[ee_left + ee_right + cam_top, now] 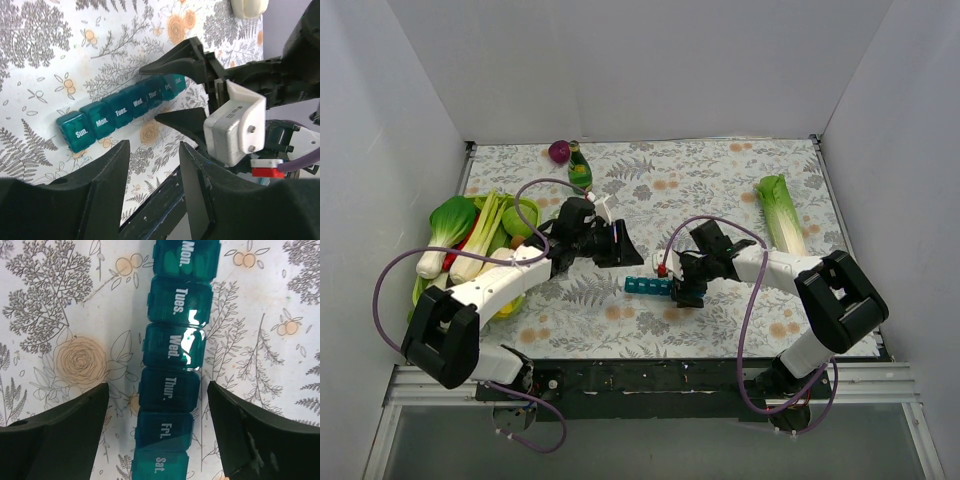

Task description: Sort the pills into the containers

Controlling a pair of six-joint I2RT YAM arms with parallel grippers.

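We see the teal pill box (120,112) lying flat on the desk (720,170), approx. midway btwn the left & right edges and nearer the near edge than the far one. Its lids read Sun. thru Sat. (those we can see look shut). The right claw (157,386) is spread wide and straddles the box around the Thur./Fri. lids. It has one finger each side w/ a strip of bare desk showing on both sides, so no contact. The left claw (154,147) is also apart, w/ nothing btwn its fingers. It hangs near the box on the far-edge side, not touching it. A green basket (525,215) w/ veg sits by the left edge. A lettuce (780,210) lies near the right edge, and a dark green bottle (580,170) is by the far edge.
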